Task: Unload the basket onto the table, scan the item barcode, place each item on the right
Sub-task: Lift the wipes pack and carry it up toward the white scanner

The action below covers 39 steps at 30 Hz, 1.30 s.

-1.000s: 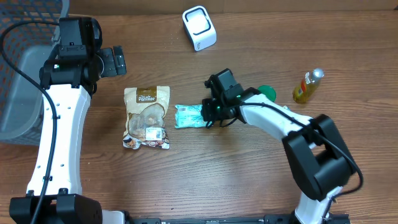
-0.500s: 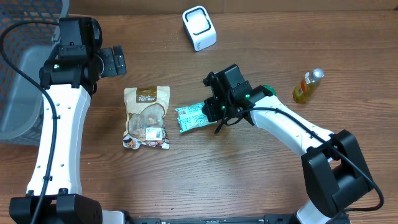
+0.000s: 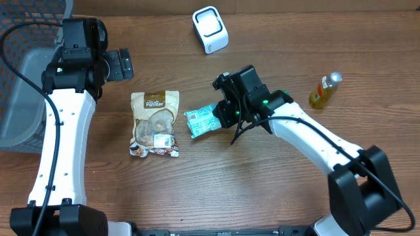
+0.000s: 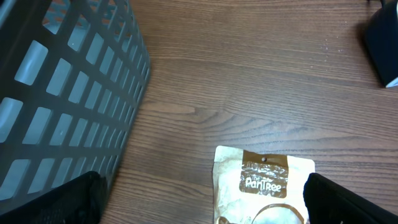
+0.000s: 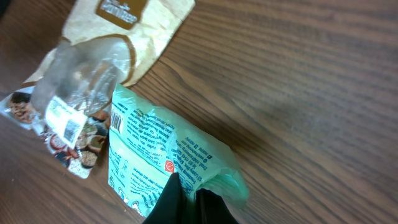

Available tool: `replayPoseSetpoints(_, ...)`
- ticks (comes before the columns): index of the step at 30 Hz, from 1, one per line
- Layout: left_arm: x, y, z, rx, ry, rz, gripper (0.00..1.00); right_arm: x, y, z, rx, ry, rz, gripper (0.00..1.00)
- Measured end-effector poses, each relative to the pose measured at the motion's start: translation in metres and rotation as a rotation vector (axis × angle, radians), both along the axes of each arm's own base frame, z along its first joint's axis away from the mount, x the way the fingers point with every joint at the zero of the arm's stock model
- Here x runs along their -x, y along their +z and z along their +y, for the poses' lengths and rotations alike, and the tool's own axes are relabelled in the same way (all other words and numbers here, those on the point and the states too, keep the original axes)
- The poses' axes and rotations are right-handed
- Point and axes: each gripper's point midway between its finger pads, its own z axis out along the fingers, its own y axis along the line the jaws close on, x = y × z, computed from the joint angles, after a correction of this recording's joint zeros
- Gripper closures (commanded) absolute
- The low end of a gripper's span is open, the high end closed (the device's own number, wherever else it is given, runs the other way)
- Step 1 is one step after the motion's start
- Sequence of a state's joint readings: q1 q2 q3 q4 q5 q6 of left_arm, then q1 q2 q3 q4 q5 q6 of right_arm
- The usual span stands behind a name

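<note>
A mint-green packet (image 3: pixel 202 121) hangs just above the table at the middle, and my right gripper (image 3: pixel 224 115) is shut on its right end. The right wrist view shows the packet's (image 5: pixel 152 146) printed side, with my right gripper's (image 5: pixel 191 202) black fingers pinching its crumpled edge. The white barcode scanner (image 3: pixel 210 29) stands at the back centre, apart from the packet. My left gripper (image 3: pixel 122 64) stays open at the back left. In the left wrist view my left gripper (image 4: pixel 202 205) is spread wide above bare wood, with nothing between its fingers.
A brown-and-cream snack pouch (image 3: pixel 155 123) lies flat to the left of the packet and shows in both wrist views (image 4: pixel 264 180) (image 5: pixel 102 59). A grey slotted basket (image 3: pixel 20 98) fills the left edge. At the right stand a small yellow bottle (image 3: pixel 325 90) and a green round object (image 3: pixel 282 97).
My right gripper has drawn the packet's right end up and slightly toward the back, tilting the packet. The right arm has lifted. The left arm has not moved.
</note>
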<state>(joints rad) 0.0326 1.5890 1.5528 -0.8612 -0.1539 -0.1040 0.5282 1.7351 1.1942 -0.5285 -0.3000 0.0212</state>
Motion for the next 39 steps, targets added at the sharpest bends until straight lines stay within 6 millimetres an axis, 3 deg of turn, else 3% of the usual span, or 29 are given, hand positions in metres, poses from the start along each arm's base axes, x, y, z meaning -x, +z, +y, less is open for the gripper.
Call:
replayPoseSetpoints(8, 0.0, 0.0, 0.0, 0.0, 0.0, 0.0, 0.01, 0.002, 0.021, -0.001, -0.013, 0.034, -0.059, 0.96)
replayPoseSetpoints(39, 0.0, 0.0, 0.0, 0.0, 0.0, 0.0, 0.01, 0.002, 0.021, -0.001, 0.093, 0.325, -0.255, 0.97)
